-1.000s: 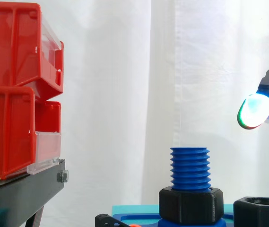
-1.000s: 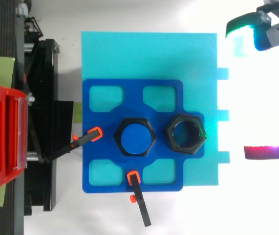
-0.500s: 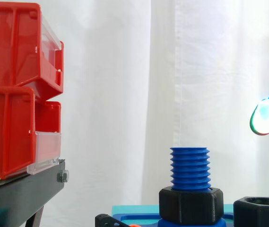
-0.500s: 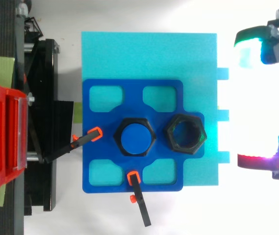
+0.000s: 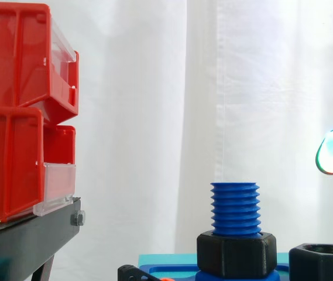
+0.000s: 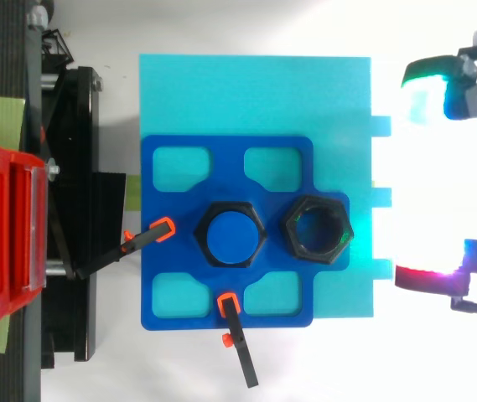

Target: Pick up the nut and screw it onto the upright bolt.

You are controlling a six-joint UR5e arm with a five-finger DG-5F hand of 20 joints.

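Side view level, close, top view straight down, sharing bolt [image 5: 234, 208]

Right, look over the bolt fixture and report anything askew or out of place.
Nothing stands out. The blue threaded plastic bolt stands upright with a black hexagonal collar round its base, the loose black hexagonal nut lies flat beside it on the blue plate, and the hand is off to the side, open.

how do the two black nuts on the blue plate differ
The seated nut rings the upright blue bolt, which fills its hole; the loose nut has an empty hole. The seated nut sits near the middle of the blue plate; the loose nut lies beside it, nearer the plate's right edge in the top view. Both are black hexagons lying flat.
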